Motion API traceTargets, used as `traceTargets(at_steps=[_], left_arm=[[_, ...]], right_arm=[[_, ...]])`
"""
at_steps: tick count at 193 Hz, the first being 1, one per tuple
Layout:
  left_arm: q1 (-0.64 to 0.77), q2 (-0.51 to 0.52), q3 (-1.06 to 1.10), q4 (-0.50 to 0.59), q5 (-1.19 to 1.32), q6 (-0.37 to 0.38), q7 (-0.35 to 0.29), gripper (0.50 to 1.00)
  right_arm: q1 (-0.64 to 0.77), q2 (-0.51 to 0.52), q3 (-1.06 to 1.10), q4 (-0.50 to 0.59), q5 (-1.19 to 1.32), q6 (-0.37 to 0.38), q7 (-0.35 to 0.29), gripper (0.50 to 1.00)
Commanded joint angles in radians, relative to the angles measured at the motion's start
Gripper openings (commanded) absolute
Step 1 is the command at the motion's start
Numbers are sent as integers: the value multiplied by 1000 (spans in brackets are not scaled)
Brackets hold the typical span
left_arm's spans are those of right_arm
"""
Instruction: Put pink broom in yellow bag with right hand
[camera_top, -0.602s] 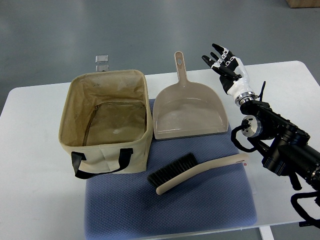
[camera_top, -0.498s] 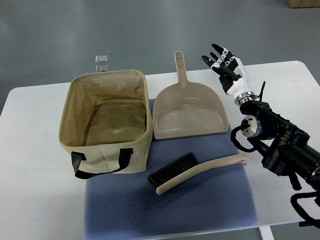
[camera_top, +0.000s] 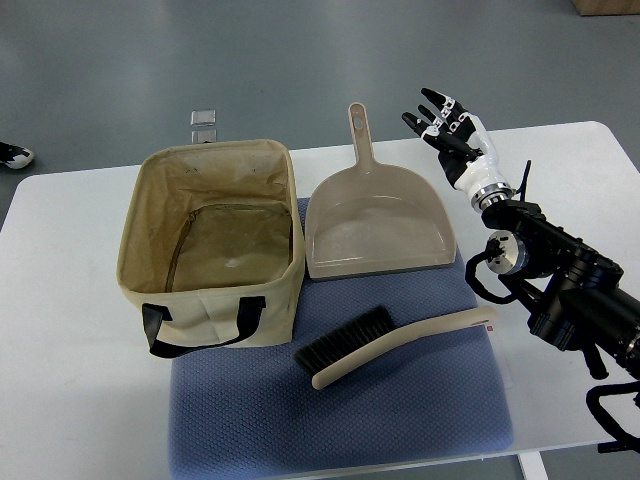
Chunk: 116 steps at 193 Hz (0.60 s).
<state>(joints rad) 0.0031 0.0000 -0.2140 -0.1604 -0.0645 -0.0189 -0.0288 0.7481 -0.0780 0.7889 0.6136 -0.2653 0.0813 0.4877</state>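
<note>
The right hand (camera_top: 447, 125), fingers spread and empty, hovers well beyond the broom (camera_top: 395, 344) lying on the mat (camera_top: 250, 420); reaching back, its arm could knock the dustpan (camera_top: 378, 228) beside the bag (camera_top: 210, 245).

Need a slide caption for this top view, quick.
Right hand open beside the beige dustpan; pinkish-beige broom on blue mat, yellow bag empty.

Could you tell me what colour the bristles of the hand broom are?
Black, on the broom with its pale beige handle; clearest in the top view.
</note>
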Motion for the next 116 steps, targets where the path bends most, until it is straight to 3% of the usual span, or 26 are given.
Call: traceTargets(at_steps=[1, 25, 49, 116], left_arm=[[0, 0, 1, -4, 2, 0, 0, 1000], [0, 0, -1, -4, 0, 0, 0, 1000], [0, 0, 1, -1, 0, 0, 0, 1000], [0, 0, -1, -2, 0, 0, 0, 1000]], right_arm=[[5, -3, 0, 0, -2, -11, -1, 930], [14, -13, -5, 0, -14, -15, -9, 930], [40, -88, -45, 8, -92, -15, -24, 930], [201, -201, -227, 34, -376, 44, -26, 930]])
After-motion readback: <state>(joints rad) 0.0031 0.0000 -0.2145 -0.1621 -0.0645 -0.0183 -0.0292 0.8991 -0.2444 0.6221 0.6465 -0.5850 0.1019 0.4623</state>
